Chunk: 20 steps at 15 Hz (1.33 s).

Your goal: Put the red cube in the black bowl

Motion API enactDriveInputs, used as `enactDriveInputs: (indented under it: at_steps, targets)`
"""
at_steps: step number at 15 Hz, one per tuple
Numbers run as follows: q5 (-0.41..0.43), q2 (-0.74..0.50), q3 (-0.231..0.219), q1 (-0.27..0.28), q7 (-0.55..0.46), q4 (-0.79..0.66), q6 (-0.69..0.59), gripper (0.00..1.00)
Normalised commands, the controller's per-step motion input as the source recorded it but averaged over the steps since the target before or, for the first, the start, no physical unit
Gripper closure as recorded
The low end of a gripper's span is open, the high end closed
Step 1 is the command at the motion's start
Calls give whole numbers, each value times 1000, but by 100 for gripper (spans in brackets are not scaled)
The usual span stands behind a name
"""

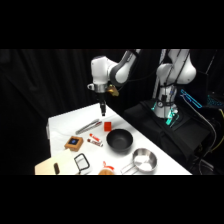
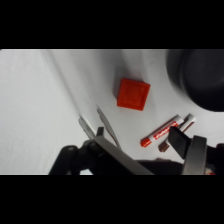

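Red cube (image 2: 133,93) between tongs (image 2: 107,131) and red-and-white stick (image 2: 162,131)

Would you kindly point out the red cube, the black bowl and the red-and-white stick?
red cube (image 2: 133,93): wrist view, top face.
black bowl (image 1: 119,140): side view, dark interior.
red-and-white stick (image 2: 161,132): wrist view, mid-length.
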Motion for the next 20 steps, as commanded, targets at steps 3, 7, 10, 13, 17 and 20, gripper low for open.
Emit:
enactDriveInputs:
  at_steps: [3,7,10,13,17,20]
  targets:
    - [55,61,-2,-17,77,-157,383,0]
    - [89,79,18,-1,31,-138,358,0]
    - [125,77,42,19,17,-121,344,0]
    - [173,92,67,27,3,-73,320,0]
    - [141,134,7,61,89,-20,320,0]
    - [202,139,17,73,103,-22,314,0]
